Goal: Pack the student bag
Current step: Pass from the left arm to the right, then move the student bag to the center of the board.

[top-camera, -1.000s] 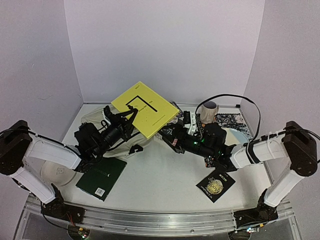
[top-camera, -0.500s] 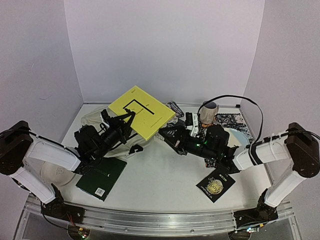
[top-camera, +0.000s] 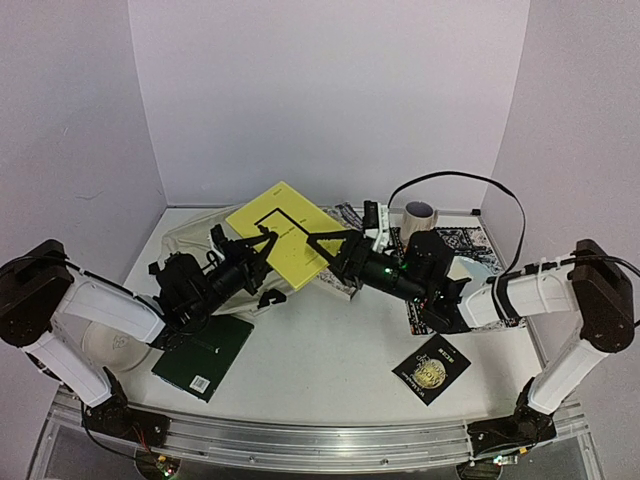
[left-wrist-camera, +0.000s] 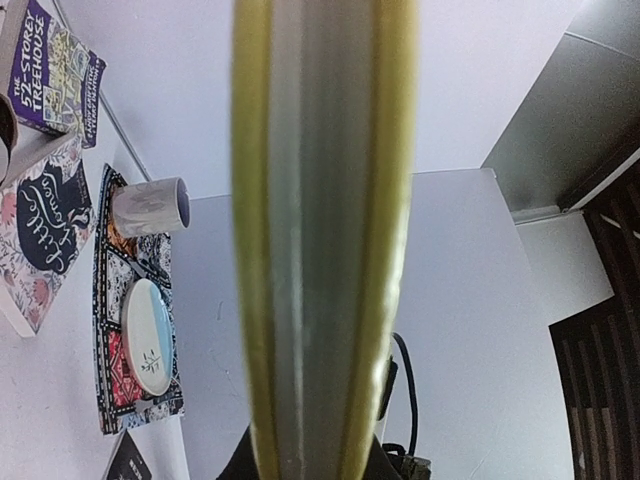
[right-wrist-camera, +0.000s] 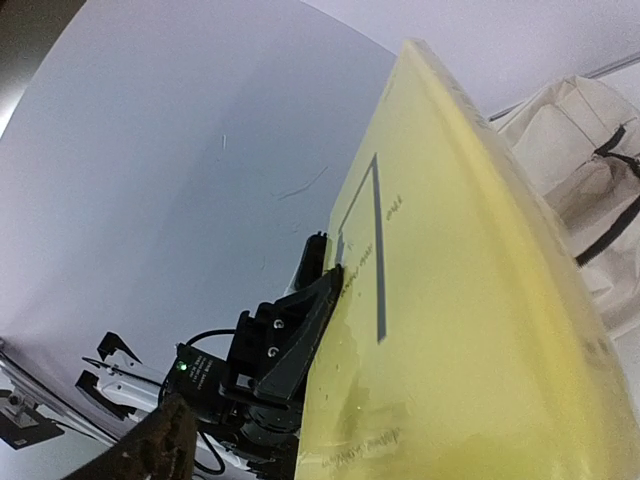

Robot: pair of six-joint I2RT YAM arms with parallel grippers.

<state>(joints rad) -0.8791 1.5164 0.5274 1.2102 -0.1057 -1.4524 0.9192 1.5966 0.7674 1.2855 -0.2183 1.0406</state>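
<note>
A flat yellow book (top-camera: pixel 285 232) with black lines on its cover hangs tilted above the cream student bag (top-camera: pixel 188 232), which lies crumpled at the back left. My left gripper (top-camera: pixel 262 246) is shut on the book's near left edge. The left wrist view shows the book's page edge (left-wrist-camera: pixel 322 240) running up from between the jaws. My right gripper (top-camera: pixel 323 256) stands open at the book's right edge, which lies between its fingers. In the right wrist view the cover (right-wrist-camera: pixel 470 300) takes up the middle and right, with the bag (right-wrist-camera: pixel 590 170) behind it. One right finger (right-wrist-camera: pixel 165 445) shows; the other is hidden.
A dark green book (top-camera: pixel 205 355) lies at the near left, next to a white round object (top-camera: pixel 105 345). A small black booklet (top-camera: pixel 432 368) lies at the near right. A mug (top-camera: pixel 419 220), a plate (top-camera: pixel 472 270) on a patterned mat (top-camera: pixel 468 240), and two more books (left-wrist-camera: pixel 45 205) sit at the back right.
The yellow book has tipped lower and flatter in the left gripper. The right gripper has moved left and up to the book's right edge.
</note>
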